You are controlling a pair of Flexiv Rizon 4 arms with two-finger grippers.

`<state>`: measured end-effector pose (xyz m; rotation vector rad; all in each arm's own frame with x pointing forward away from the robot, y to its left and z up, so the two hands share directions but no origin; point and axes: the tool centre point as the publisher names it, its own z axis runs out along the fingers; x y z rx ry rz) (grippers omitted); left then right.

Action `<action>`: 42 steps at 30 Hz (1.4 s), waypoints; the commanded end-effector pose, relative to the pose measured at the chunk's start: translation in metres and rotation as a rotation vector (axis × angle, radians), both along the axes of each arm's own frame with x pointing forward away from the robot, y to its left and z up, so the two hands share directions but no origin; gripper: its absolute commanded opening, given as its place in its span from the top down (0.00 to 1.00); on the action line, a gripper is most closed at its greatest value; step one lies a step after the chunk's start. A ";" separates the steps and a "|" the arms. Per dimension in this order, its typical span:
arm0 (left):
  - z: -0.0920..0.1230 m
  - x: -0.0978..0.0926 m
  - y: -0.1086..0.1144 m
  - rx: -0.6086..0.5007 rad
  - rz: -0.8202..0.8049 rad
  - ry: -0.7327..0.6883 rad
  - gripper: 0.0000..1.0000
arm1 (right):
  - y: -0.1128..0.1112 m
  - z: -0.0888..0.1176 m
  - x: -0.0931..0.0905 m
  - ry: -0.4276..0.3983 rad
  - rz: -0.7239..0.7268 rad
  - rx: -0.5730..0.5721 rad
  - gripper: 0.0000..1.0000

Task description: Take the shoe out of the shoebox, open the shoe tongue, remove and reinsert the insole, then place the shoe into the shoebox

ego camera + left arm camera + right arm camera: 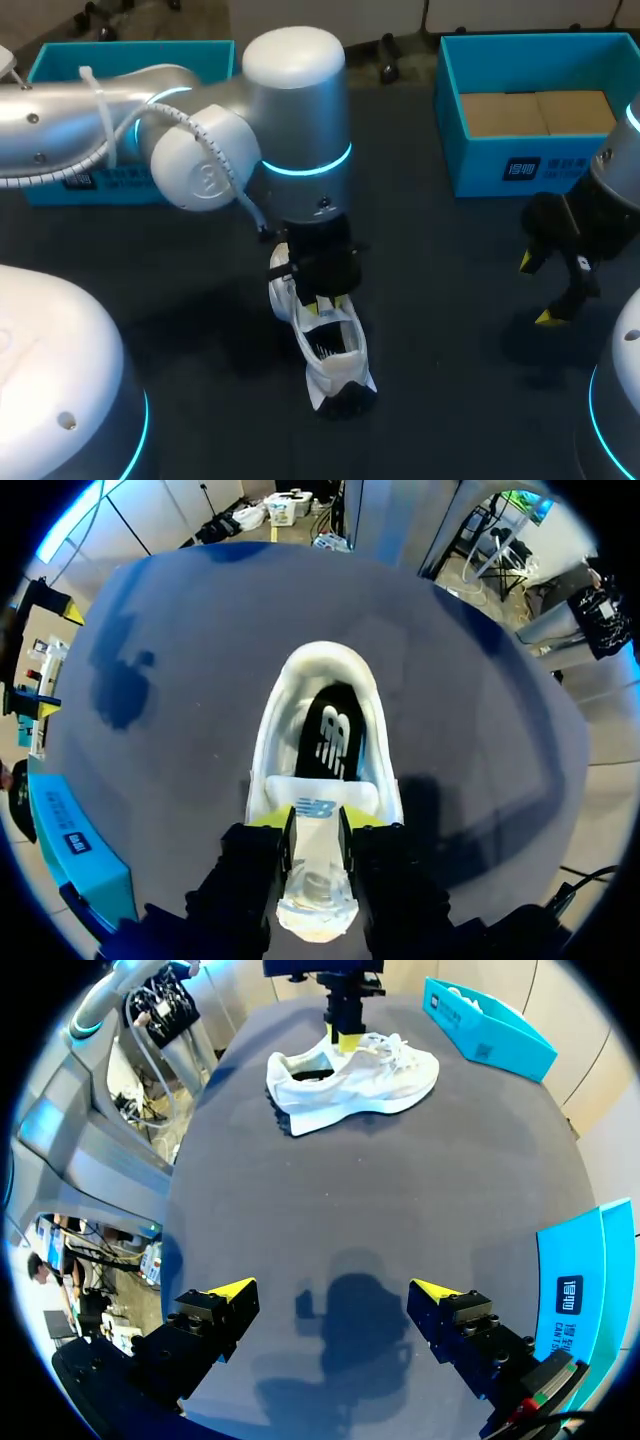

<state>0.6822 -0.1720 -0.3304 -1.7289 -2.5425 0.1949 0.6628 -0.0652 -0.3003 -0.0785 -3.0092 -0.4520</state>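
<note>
**Left gripper pinches the tongue of the white shoe in mid-table.**

The shoe (335, 355) stands on its sole in the middle of the dark table (200, 340), outside both the blue box at far left (60, 60) and the blue box at far right (480, 165). The left gripper (318, 825) comes down from above with its yellow tips closed on the white tongue (318, 865) from both sides; the black insole (330, 735) lies in the opening ahead. The right gripper (335, 1295) hangs wide and empty at the right, well apart from the shoe. The shoe looks light, with a soft upper and a floppy tongue that should fold back under a gentle pull. The insole is probably thin and bendy, best pinched at its heel edge while the other gripper steadies the stiffer heel.
</note>
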 end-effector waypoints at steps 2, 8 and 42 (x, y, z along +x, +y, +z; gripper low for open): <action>-0.005 -0.004 0.000 0.009 0.003 0.003 0.69 | 0.000 -0.001 -0.001 -0.001 0.000 -0.001 0.00; -0.015 -0.005 -0.002 0.018 0.035 0.019 0.70 | 0.000 -0.001 -0.001 -0.001 0.000 -0.001 0.00; 0.075 -0.051 0.022 0.091 0.643 0.148 0.00 | 0.000 -0.001 -0.001 -0.001 0.000 -0.001 0.00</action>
